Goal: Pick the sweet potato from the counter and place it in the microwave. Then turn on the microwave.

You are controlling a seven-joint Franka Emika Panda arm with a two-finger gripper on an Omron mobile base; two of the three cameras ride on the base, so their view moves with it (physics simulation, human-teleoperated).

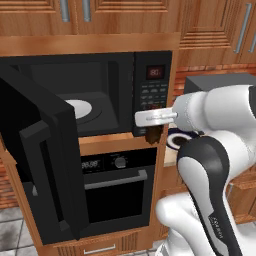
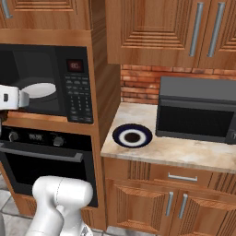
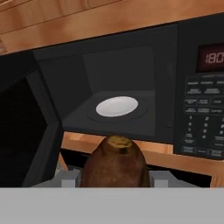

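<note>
Gripper clamping a rough brown tapered sweet potato just before the open glossy black microwave, white round plate inside, speckled beige counter lying rightward

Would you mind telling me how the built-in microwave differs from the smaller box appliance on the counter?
The microwave is black and set into the wooden cabinetry above the oven; the box appliance is dark grey and stands on the counter. The microwave's door hangs wide open, showing a white plate inside; the box appliance's front is shut. The microwave has a red display and keypad; none is visible on the box appliance. Both are dark, boxy, and wide-fronted.
</note>
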